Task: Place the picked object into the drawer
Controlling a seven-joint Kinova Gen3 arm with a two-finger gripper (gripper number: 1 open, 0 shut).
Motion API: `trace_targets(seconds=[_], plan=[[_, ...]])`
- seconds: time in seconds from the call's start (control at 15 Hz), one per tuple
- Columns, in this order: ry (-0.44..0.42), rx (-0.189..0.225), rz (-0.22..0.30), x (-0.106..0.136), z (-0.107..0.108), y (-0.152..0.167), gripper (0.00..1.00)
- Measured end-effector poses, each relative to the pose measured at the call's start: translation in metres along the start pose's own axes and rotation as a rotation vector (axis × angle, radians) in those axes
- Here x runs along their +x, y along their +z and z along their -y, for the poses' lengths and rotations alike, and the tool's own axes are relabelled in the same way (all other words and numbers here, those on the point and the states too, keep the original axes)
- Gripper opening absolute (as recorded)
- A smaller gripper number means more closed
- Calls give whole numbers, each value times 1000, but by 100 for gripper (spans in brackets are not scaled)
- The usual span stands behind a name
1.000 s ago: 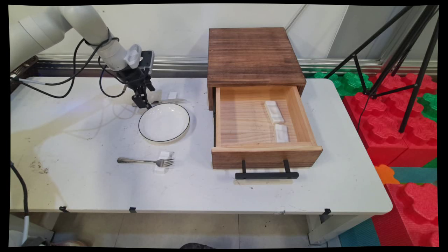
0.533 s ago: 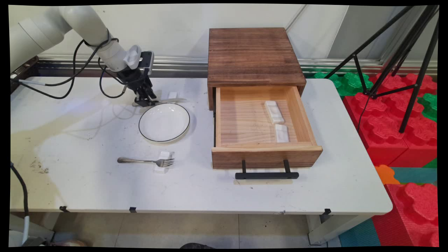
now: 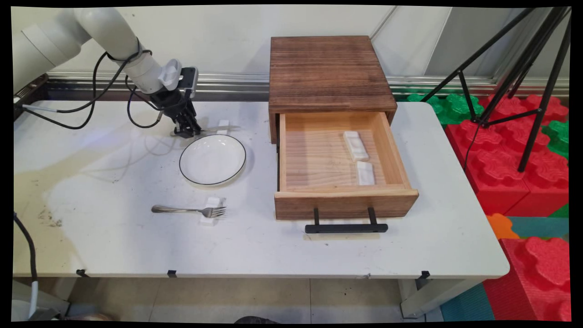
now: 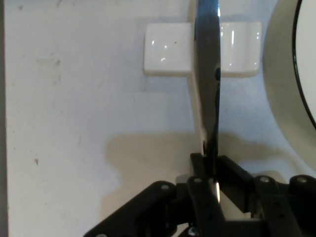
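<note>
**One knife gripped at the far-left side of the bench**

One black end effector (image 3: 186,132) sits low over the white bench (image 3: 114,237), clenched on the handle end of a table knife (image 3: 218,129). The hand view shows the fingers (image 4: 205,197) pinched on the knife's (image 4: 207,74) metal, edge-on between them. The knife's blade runs away from the fingers and lies across a small white rest (image 3: 223,125), which stands on the bench just behind the plate. In the hand view that rest (image 4: 168,49) shows on both sides of the blade.

A white plate (image 3: 212,159) with a dark rim lies just in front of the end effector, apart from it; its edge (image 4: 286,74) appears at the right of the hand view.

Nearer the camera, a fork (image 3: 189,210) lies with its tines on a second white rest (image 3: 212,210), handle pointing left.

To the right stands a dark wooden box (image 3: 328,73) with its pale drawer (image 3: 319,159) pulled open. Two white rests (image 3: 355,146) lie in the drawer's right half, one behind the other. A black handle (image 3: 346,227) projects from the drawer front.

Off the bench's right end are red and green foam blocks (image 3: 514,150) and a black tripod (image 3: 524,68).
</note>
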Motion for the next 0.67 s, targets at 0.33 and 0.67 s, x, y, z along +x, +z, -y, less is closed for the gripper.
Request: trace_targets(seconds=[0.33, 0.67], plan=[[-18, 5, -13, -7, -2, -10, 0], [-29, 5, -41, -8, -7, -28, 0]])
